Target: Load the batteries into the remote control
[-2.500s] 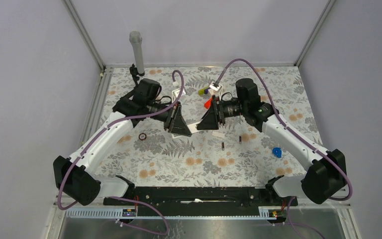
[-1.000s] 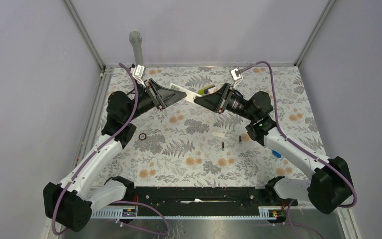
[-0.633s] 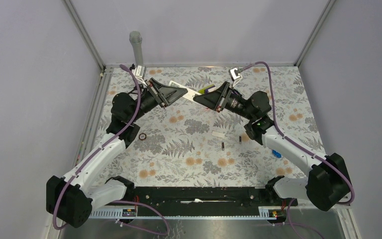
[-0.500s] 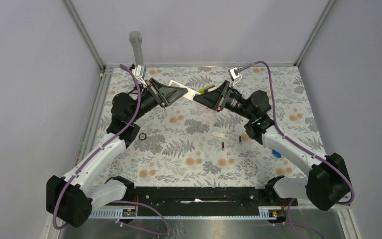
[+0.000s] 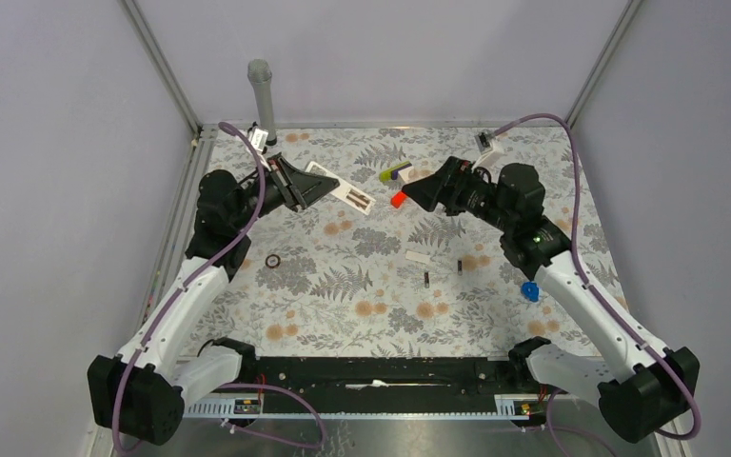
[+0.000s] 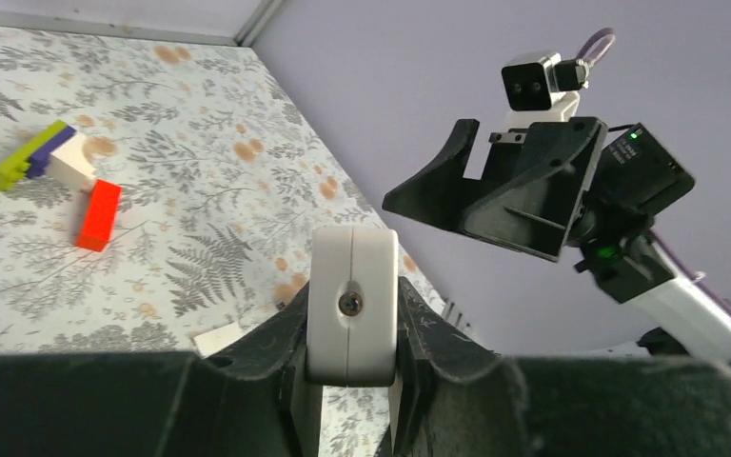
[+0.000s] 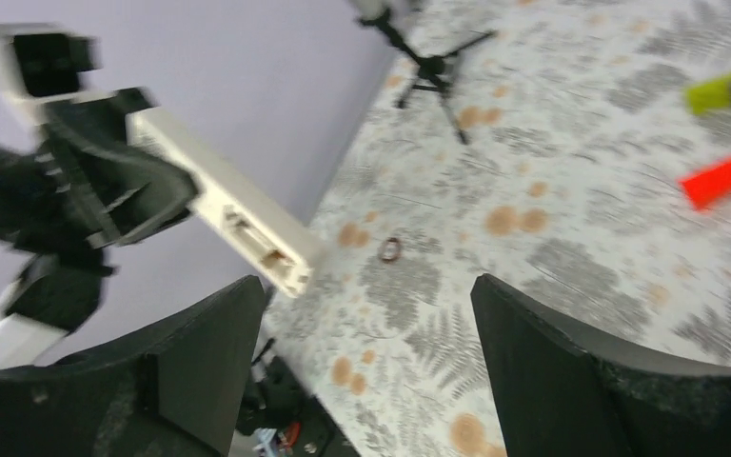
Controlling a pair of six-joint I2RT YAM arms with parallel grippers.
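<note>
Floral mat (image 5: pixel 381 319) | left jaws pinching remote control (image 5: pixel 339 189) near its middle, aloft | right jaws spread, clear of it

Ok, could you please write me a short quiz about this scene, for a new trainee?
1. True or false: both batteries lie on the table, outside the remote control.
2. Fill in: the jaws of the right gripper stand ____.
3. Which one is shut on the remote control? A) the left gripper B) the right gripper C) neither

Key: 1 true; 2 open; 3 A.
</note>
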